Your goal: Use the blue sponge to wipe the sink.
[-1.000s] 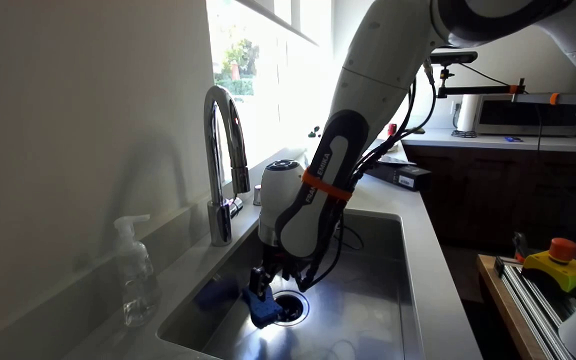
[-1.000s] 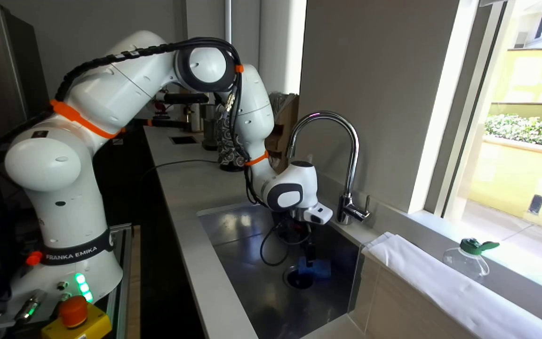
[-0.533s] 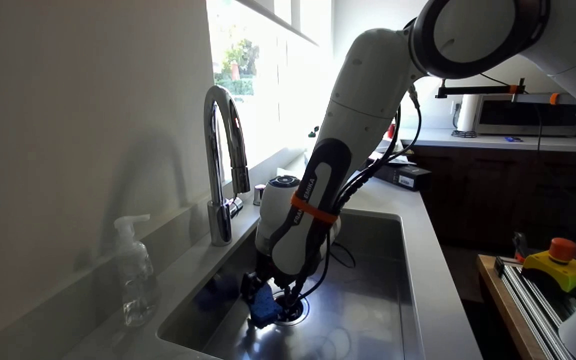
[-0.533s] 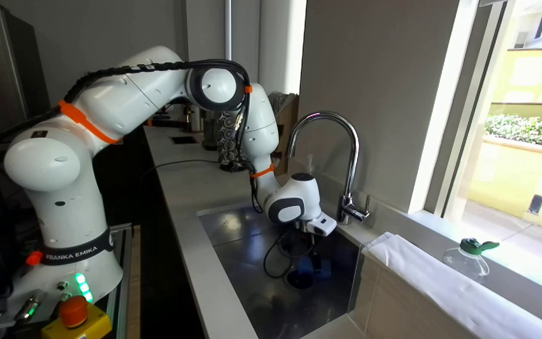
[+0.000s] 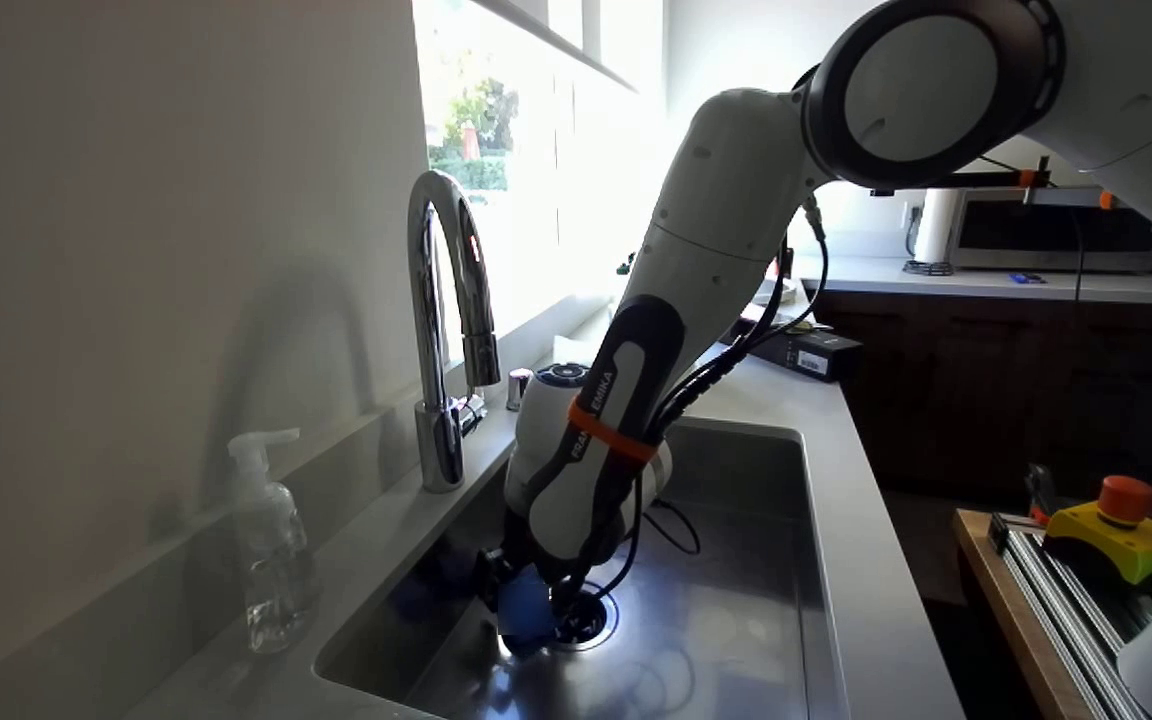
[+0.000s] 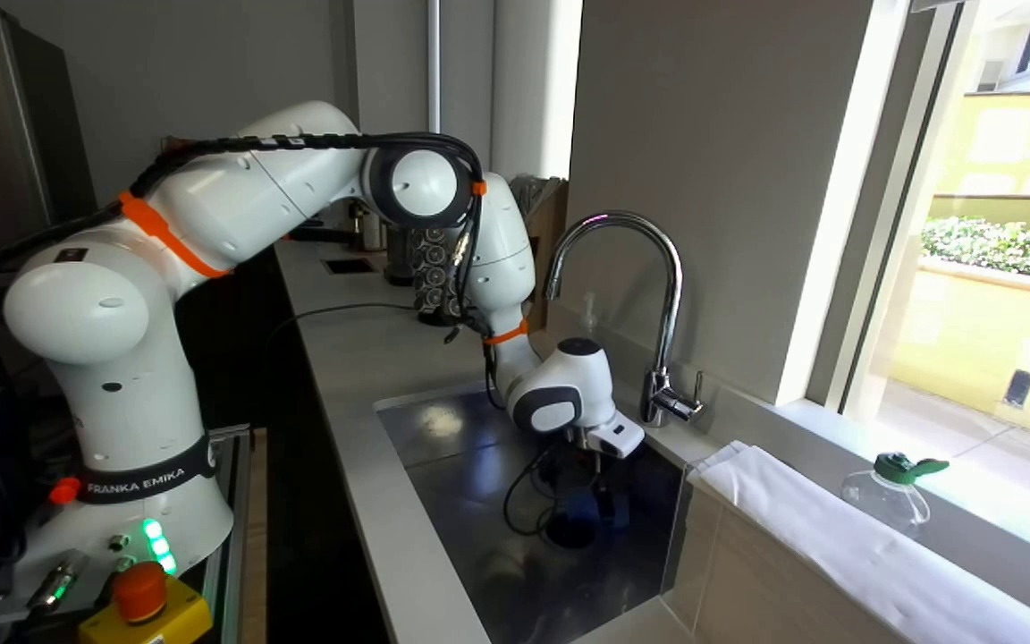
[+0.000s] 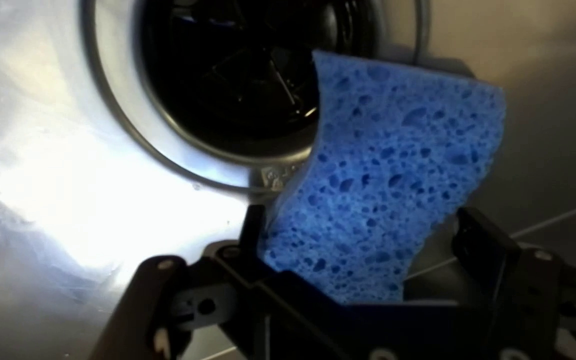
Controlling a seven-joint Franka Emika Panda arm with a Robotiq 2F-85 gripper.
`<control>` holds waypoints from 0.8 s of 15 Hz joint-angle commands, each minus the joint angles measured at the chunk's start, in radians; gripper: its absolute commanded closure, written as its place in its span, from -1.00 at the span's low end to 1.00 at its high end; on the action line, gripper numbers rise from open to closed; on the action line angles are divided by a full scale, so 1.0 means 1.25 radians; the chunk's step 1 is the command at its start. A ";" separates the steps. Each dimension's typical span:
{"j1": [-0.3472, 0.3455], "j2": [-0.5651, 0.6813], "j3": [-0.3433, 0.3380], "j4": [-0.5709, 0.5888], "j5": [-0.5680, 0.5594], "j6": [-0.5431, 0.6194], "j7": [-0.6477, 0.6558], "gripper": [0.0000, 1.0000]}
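Observation:
The blue sponge (image 7: 388, 150) lies on the floor of the steel sink (image 5: 736, 570), one end reaching over the rim of the round drain (image 7: 238, 85). It also shows in both exterior views (image 5: 526, 612) (image 6: 620, 513), darkly in one of them. My gripper (image 7: 361, 211) is low in the basin with its jaws wide apart, one each side of the sponge. The left finger (image 7: 254, 227) in the wrist view is at or against the sponge's edge. The right finger (image 7: 483, 240) has a gap beside the sponge, narrowing towards its tip. The sponge's near end is hidden by the gripper.
The chrome faucet (image 5: 451, 300) rises beside the arm at the sink's wall side. A clear pump bottle (image 5: 271, 560) stands on the counter. A white cloth (image 6: 846, 537) and a green-capped bottle (image 6: 895, 492) are beyond the basin. Sink walls surround the gripper.
The arm has come down into the sink, and my gripper has lowered around the sponge. The sponge has stayed in about the same place beside the drain.

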 commanded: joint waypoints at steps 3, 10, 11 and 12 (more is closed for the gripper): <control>-0.017 0.027 0.016 0.034 0.022 0.001 -0.008 0.03; -0.035 -0.018 0.021 -0.001 0.026 0.007 -0.015 1.00; -0.042 -0.029 0.026 -0.008 0.024 0.001 -0.022 0.95; -0.046 -0.033 0.028 -0.011 0.023 0.001 -0.025 0.92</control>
